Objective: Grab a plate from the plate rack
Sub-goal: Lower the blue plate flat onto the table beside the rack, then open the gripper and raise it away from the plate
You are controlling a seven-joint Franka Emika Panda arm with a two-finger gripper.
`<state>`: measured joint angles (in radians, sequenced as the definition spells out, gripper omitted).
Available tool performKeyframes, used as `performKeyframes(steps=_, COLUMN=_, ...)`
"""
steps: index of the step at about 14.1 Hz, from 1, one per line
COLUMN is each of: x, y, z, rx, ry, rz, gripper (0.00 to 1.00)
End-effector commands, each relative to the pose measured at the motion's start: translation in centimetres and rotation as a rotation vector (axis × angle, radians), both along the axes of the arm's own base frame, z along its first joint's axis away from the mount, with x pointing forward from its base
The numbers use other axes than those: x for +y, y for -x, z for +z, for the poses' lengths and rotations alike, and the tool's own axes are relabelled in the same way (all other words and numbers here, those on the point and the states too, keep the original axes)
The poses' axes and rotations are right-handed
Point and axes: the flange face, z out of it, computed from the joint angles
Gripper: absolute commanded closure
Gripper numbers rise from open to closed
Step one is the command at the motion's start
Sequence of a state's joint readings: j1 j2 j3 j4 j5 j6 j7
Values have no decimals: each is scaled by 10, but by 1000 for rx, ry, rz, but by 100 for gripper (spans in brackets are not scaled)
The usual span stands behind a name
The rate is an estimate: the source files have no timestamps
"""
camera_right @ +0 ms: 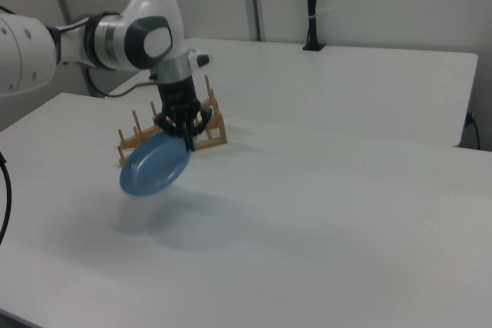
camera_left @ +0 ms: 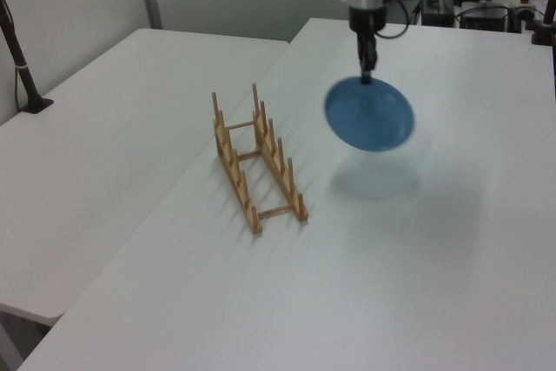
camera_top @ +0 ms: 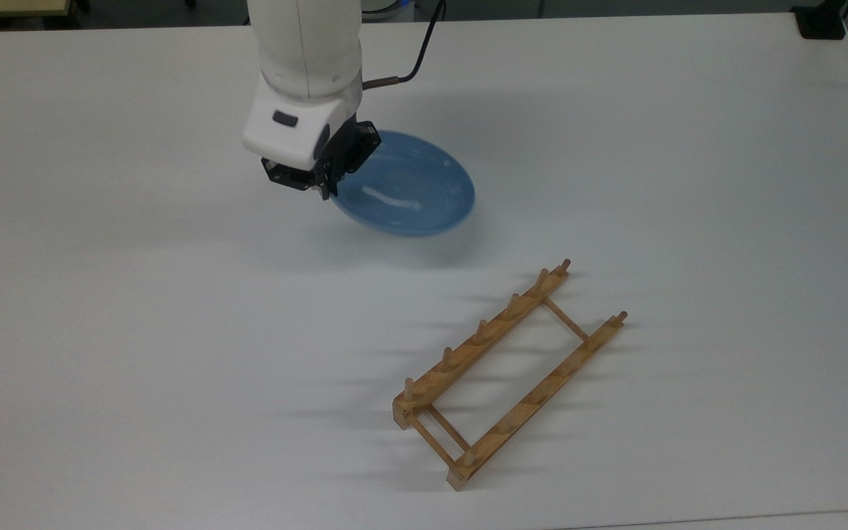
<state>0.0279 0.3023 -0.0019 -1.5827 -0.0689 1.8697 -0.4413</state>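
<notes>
Gripper (camera_top: 327, 190) clamped on the rim of the one plate (camera_top: 409, 188), held tilted in the air above the white table (camera_top: 137, 309), shadow beneath; one plate rack (camera_top: 505, 372) stands well apart toward the top view's lower right, slots bare; black post (camera_left: 17, 49) at the left view's left edge.

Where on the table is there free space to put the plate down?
Bare table spreads under the plate, held aloft by the gripper, and across the top view's left. The plate rack crowds the top view's lower right.
</notes>
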Motion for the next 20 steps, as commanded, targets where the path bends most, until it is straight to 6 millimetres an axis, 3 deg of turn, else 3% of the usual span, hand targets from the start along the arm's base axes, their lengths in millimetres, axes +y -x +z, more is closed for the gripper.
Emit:
performKeyframes(steps=1, x=1, y=32, z=-50, rx=152, ry=-29, rz=178, gripper=100)
performKeyframes(steps=3, x=1, y=46, z=-86, rx=234, ry=-43, rz=261, gripper=100)
performKeyframes(steps=7, x=2, y=53, z=-130, rx=313, ry=-50, rz=265, gripper=98)
performKeyframes(steps=8, x=3, y=52, z=-136, rx=324, ry=-49, rz=257, gripper=88)
performKeyframes(steps=9, x=2, y=51, z=-139, rx=326, ry=-48, rz=249, gripper=59)
performKeyframes(steps=10, x=2, y=50, z=-136, rx=322, ry=-40, rz=241, gripper=37)
performKeyframes(steps=11, x=5, y=45, z=-125, rx=301, ry=-28, rz=218, gripper=11)
performKeyframes(steps=12, x=3, y=39, z=-108, rx=269, ry=-19, rz=165, gripper=0)
performKeyframes(steps=15, x=8, y=35, z=-49, rx=207, ry=12, rz=-27, gripper=0)
performKeyframes(steps=20, x=1, y=76, z=74, rx=65, ry=18, rz=-327, gripper=0)
